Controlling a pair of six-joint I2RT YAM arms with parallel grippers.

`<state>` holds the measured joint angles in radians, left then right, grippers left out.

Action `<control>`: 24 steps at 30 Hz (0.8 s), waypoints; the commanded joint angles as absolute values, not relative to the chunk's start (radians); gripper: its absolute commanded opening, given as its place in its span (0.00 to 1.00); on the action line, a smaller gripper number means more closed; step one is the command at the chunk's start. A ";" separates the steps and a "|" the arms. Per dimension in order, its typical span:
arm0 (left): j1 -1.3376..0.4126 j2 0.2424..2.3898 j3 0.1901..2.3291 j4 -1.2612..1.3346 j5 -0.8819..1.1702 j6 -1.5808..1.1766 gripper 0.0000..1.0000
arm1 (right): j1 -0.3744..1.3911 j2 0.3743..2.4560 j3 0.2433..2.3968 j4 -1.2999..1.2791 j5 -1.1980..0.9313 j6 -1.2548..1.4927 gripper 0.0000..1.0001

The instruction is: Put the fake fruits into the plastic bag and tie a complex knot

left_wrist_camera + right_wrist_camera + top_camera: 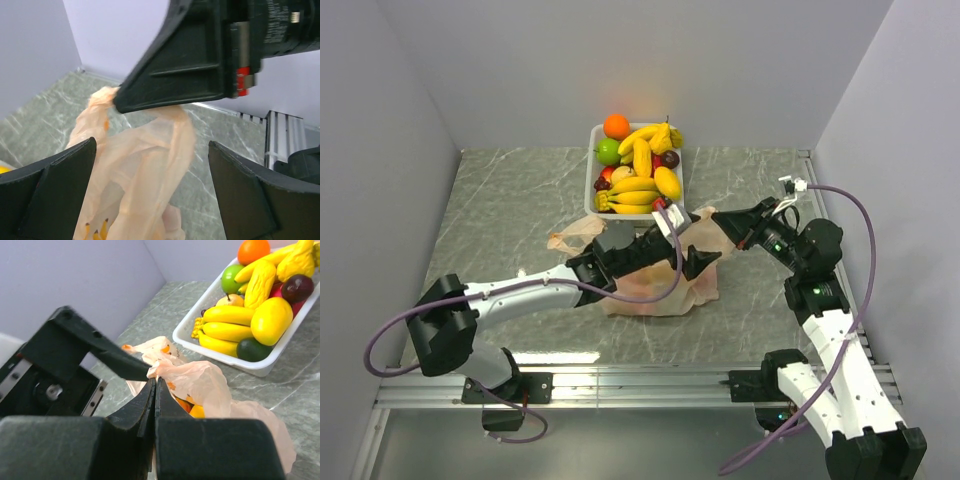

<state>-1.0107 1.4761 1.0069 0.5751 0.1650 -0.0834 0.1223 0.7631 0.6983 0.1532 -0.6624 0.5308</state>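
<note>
Right gripper (155, 385) clamped together on a fold of the plastic bag (200, 382), left gripper (150, 150) spread wide just beside it. Bag lies crosswise mid-table, long axis left-right; fake fruits (270, 320) heaped in the tray (186, 338) beyond, maybe one inside.

Glossy plastic fruits (638, 170) in a smooth white tray (591, 186); thin, crinkly translucent bag (660, 295) on polished marble-look table (500, 220).
</note>
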 commanded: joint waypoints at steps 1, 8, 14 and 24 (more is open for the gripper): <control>-1.083 1.453 1.025 0.644 0.079 0.057 0.99 | 0.135 0.735 0.693 0.195 -0.621 0.537 0.00; -1.108 1.581 1.115 0.679 -0.136 0.158 0.99 | 0.143 0.718 0.703 0.192 -0.604 0.561 0.00; -1.109 1.618 1.118 0.791 -0.175 0.251 0.99 | 0.147 0.716 0.689 0.189 -0.600 0.571 0.00; -1.181 1.548 1.002 0.894 -0.206 0.471 0.99 | 0.147 0.716 0.686 0.112 -0.535 0.575 0.00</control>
<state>-1.1549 1.5982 1.0195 0.7902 -0.1791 0.3660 0.1398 0.7284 0.6933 0.1326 -0.5697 0.5617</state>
